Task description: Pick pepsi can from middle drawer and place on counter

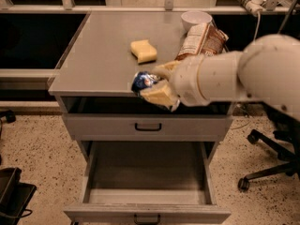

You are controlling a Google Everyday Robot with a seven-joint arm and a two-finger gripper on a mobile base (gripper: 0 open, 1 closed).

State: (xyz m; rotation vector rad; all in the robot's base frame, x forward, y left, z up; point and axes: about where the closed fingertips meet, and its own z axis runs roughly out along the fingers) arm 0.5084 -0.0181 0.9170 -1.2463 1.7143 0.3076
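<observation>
My gripper (152, 82) is shut on the pepsi can (142, 81), a dark-blue can with white markings, lying sideways between the cream fingers (159, 96). It hangs at the front edge of the grey counter (98, 60), right of its middle, just above the edge. The middle drawer (147, 182) stands pulled out below and looks empty inside. The drawer above it (148, 125), with a black handle, is closed. My white arm (234, 74) comes in from the right.
On the counter lie a yellow sponge (143, 51), a brown snack bag (201, 40) and a white bowl (195, 18) at the back right. An office chair base (262, 168) stands at the right, a black bin (11, 193) at the lower left.
</observation>
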